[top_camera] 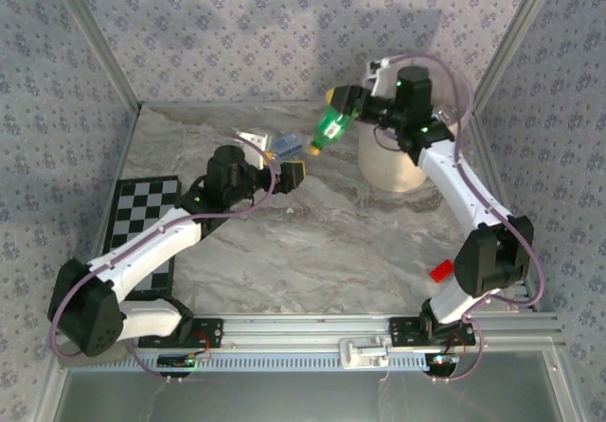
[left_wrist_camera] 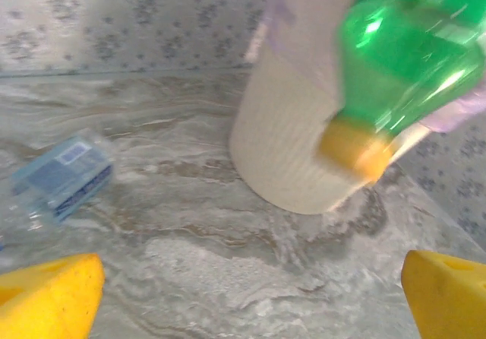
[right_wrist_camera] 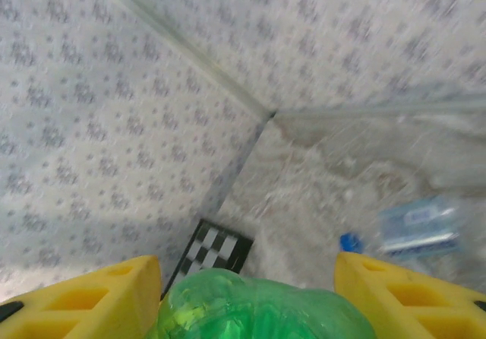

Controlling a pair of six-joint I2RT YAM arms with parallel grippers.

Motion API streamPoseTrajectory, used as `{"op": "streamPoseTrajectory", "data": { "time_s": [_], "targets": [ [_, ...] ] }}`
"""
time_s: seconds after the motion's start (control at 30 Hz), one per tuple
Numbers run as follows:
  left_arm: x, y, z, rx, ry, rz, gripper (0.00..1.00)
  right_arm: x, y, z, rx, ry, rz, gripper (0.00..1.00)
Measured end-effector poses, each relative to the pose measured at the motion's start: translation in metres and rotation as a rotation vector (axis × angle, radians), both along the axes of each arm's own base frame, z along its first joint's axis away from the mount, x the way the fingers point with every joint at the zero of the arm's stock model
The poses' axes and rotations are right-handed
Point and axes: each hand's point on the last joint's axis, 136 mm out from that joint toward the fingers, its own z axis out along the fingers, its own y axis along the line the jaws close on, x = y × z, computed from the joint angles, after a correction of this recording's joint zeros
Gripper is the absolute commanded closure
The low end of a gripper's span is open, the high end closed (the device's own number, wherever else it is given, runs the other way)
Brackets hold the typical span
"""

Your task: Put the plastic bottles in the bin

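The right pincer [right_wrist_camera: 247, 299] is clamped on a green bottle [top_camera: 331, 126], orange cap tilted down, held in the air beside the bin [top_camera: 393, 171]. The left pincer [left_wrist_camera: 244, 297] stands wide apart and holds nothing, well above the desk [top_camera: 331, 242] near a clear bottle [left_wrist_camera: 64, 172] lying flat.

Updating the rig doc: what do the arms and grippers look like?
Left arm and right arm: white links, black joint housings with small green lights, and a lilac cable looped along each. The fingers are yellow wedge-shaped blocks with moulded recesses.
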Motion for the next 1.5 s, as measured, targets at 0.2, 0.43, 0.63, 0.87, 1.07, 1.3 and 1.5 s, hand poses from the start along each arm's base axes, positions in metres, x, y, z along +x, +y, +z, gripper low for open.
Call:
{"op": "streamPoseTrajectory", "data": {
  "time_s": [0.2,0.43,0.63,0.87,1.07,1.3,1.5],
  "targets": [
    [0.003,0.047,-0.049,0.013,0.138,0.181,0.0,0.023,-0.082,0.051,-0.054,-0.098,-0.241,0.56],
    [-0.012,0.076,-0.092,0.008,0.264,0.293,0.0,0.041,-0.16,0.06,-0.131,-0.133,-0.502,0.56],
    [-0.015,0.079,-0.089,-0.021,0.272,0.313,0.0,0.05,-0.187,0.055,-0.207,-0.146,-0.632,0.55],
    [-0.015,0.081,-0.089,-0.033,0.279,0.324,0.0,0.073,-0.192,0.019,-0.239,-0.073,-0.645,0.53],
    [-0.019,0.085,-0.093,-0.032,0.285,0.338,0.0,0.089,-0.198,-0.012,-0.254,-0.006,-0.649,0.42],
    [-0.02,0.093,-0.089,-0.024,0.272,0.358,0.0,0.093,-0.206,-0.022,-0.279,0.025,-0.672,0.14],
    [-0.017,0.103,-0.089,0.008,0.259,0.377,0.0,0.093,-0.216,0.001,-0.33,-0.019,-0.723,0.0]
  ]
}}
